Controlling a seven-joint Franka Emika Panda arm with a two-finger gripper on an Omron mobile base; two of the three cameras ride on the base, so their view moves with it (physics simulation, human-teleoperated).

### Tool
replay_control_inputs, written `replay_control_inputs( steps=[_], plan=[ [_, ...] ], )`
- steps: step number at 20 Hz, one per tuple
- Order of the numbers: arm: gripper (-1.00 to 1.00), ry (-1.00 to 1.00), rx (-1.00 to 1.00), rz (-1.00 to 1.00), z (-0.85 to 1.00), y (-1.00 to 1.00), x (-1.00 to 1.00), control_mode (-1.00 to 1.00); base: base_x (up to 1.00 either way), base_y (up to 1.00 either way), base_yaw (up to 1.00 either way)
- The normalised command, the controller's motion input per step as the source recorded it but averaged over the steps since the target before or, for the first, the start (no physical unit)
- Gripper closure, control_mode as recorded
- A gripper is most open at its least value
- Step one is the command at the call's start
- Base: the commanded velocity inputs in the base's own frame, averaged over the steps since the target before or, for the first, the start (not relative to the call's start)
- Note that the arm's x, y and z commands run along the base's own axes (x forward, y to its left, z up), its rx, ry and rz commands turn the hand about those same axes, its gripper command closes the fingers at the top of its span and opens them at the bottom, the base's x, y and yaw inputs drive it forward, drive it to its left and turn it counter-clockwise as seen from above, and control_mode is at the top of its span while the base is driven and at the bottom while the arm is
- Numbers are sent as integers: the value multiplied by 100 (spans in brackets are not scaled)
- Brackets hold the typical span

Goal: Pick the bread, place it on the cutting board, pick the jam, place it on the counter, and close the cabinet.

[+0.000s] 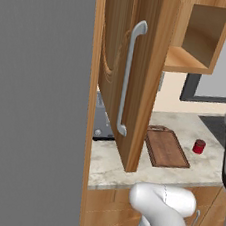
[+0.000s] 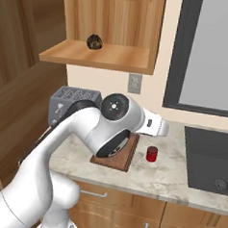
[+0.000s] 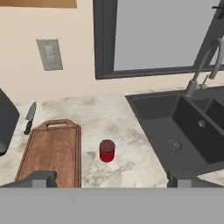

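Two dark tips of the gripper [image 3: 109,181] stand wide apart and empty, because nothing is picked yet. Just ahead of them on the counter [image 3: 131,166] stands the jam [image 3: 107,151], already out of the cabinet [image 1: 135,77]. Beside it, toward the left tip, lies the bare cutting board [image 3: 52,151]. Farthest off, well above the hand, the bread [image 2: 95,42] sits on the cabinet shelf, likely the next target.

Bread on the shelf, jam on the desk, cabinet open.
The dark bread [image 2: 95,42] sits on the cabinet [image 1: 135,77] shelf, seemingly far back; the red jam [image 3: 106,151] stands upright on the beige desk [image 3: 127,131], just right of the bare cutting board [image 3: 52,151].
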Motion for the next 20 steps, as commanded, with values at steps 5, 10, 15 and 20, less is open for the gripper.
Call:
replay_control_inputs(
  steps=[5, 10, 15, 20],
  plan=[
    [-100, 0, 0, 0, 30, 26, -12, -100, 0, 0, 0],
    [-100, 0, 0, 0, 18, 26, -15, -100, 0, 0, 0],
    [-100, 0, 0, 0, 21, 18, -18, -100, 0, 0, 0],
    [-100, 0, 0, 0, 24, 27, -15, -100, 0, 0, 0]
  ],
)
